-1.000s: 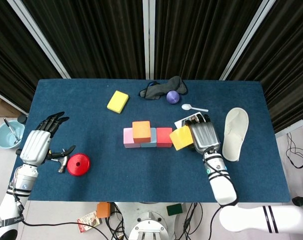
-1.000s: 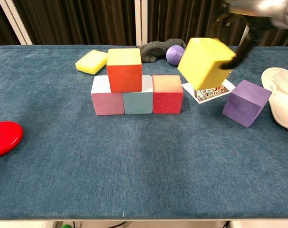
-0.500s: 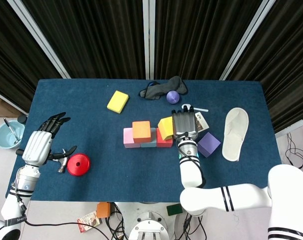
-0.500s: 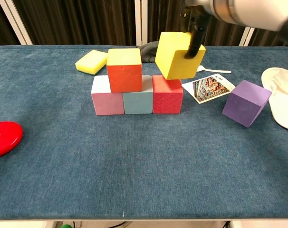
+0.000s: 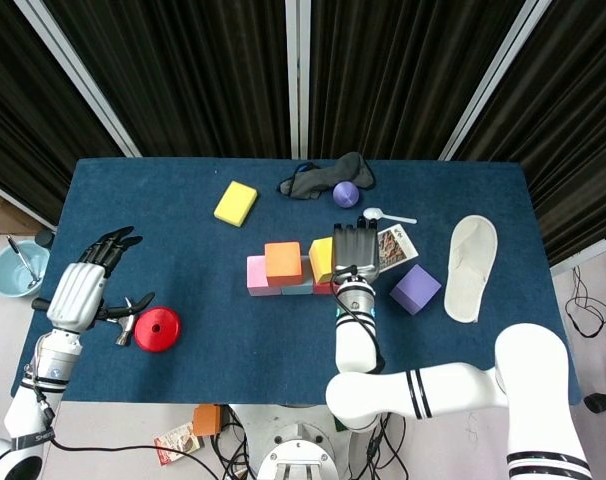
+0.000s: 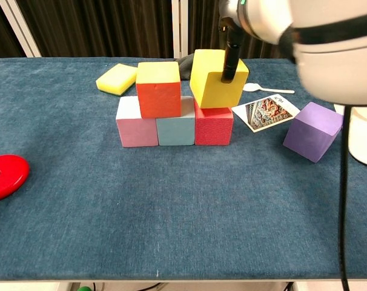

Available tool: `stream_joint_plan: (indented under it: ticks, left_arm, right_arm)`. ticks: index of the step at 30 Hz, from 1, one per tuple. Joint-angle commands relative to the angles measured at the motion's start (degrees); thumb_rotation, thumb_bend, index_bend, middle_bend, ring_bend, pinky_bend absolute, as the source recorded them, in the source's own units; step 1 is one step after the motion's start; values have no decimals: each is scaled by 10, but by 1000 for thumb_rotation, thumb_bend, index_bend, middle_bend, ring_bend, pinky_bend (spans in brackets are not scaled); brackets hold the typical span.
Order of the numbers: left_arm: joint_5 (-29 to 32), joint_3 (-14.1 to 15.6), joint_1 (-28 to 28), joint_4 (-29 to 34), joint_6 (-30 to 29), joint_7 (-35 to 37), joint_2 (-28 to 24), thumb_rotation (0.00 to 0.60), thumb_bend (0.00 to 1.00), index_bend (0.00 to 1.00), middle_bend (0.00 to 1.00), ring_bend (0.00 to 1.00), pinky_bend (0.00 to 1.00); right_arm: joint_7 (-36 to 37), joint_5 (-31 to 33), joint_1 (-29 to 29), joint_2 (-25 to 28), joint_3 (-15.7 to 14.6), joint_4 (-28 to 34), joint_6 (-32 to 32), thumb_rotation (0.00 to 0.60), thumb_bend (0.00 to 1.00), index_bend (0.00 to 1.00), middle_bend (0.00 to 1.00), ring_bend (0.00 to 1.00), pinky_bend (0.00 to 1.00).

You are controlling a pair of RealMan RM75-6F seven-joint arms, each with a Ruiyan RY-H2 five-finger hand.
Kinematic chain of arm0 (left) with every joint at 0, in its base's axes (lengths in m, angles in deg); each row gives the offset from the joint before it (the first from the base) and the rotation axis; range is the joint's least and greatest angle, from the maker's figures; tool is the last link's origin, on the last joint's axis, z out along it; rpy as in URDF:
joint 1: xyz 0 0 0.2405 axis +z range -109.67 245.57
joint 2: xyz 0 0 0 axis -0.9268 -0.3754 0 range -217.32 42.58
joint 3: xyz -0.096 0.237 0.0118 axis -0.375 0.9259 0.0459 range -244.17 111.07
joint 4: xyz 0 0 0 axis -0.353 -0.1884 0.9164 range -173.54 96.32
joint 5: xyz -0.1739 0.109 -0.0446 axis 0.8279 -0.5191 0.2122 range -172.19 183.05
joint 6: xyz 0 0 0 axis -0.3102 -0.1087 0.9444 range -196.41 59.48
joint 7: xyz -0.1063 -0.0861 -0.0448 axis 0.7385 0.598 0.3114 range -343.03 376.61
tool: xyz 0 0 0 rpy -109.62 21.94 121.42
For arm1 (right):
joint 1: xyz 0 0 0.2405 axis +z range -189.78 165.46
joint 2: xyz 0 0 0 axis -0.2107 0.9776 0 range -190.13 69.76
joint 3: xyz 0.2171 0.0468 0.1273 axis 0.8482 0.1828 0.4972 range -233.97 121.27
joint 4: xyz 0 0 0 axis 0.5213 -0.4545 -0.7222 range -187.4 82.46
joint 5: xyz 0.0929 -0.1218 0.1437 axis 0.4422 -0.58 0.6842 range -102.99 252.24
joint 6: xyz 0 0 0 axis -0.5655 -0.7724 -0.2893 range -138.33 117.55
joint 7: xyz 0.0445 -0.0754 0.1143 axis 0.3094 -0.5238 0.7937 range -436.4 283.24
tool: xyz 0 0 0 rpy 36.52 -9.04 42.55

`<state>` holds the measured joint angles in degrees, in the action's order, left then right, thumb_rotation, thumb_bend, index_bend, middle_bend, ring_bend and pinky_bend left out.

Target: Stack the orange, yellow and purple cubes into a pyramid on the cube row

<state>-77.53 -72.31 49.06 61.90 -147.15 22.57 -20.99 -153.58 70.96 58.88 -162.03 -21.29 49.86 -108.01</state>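
Observation:
A row of pink (image 6: 135,126), grey-blue (image 6: 175,128) and red (image 6: 213,126) cubes stands mid-table. The orange cube (image 6: 158,89) sits on top over the pink and grey-blue ones. My right hand (image 5: 355,256) holds the yellow cube (image 6: 217,78), slightly tilted, just above the red cube beside the orange one; whether it touches the row is unclear. The purple cube (image 6: 313,130) lies tilted on the table to the right. At the table's left edge my left hand (image 5: 80,289) is open and holds nothing.
A picture card (image 6: 269,111) and a white spoon (image 6: 267,89) lie right of the row, a white slipper (image 5: 471,266) further right. A yellow sponge (image 6: 117,78), dark cloth (image 5: 323,178) and purple ball (image 5: 346,193) sit behind. A red disc (image 5: 156,328) lies near my left hand.
My right hand has carried the yellow cube left from beside the purple cube to over the red cube, lowering it next to the orange cube. The left hand has stayed put.

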Motion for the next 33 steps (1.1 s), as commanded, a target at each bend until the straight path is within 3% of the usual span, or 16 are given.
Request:
stream_joint_plan:
  ticks: [1,12,23,25,28,30,33]
  left_arm:
    - [0,-1,0,-4,1,3,2,400,174,154,73,83,178]
    - [-2,-3,2,-19,6,15,10,407,174,154,73,83,169]
    - [-1,-7,1,-24,12,15,13,413,174,154,73,83,164]
    - [0,-8,0,-24,13,14,14,413,174,154,73,83,164]
    - [1,-9,0,-23,15,14,14,406,174,154,73,83,164]
    - [2,-9,0,-22,16,14,14,401,174,154,73,83,164]
    - [5,-9,1,-19,17,12,13,416,173,154,73,83,163]
  right_arm:
    - [-1,4,6,-6,4,-6,-5,600,249,370,405,135,179]
    - [-2,13,18,-25,7,-29,-9,600,239,317,373,135,185]
    - [2,5,7,-12,-3,-2,-5,600,162,100,215,114,176]
    - [7,1,1,-4,-2,15,-3,600,95,77,186,101,168]
    - [18,-18,-23,34,-12,66,28,600,16,64,178,85,136]
    - [11,-36,-46,85,-40,107,84,600,1,64,176,55,94]
    - [15,-35,-80,168,-57,149,189,600,0,67,163,5,42]
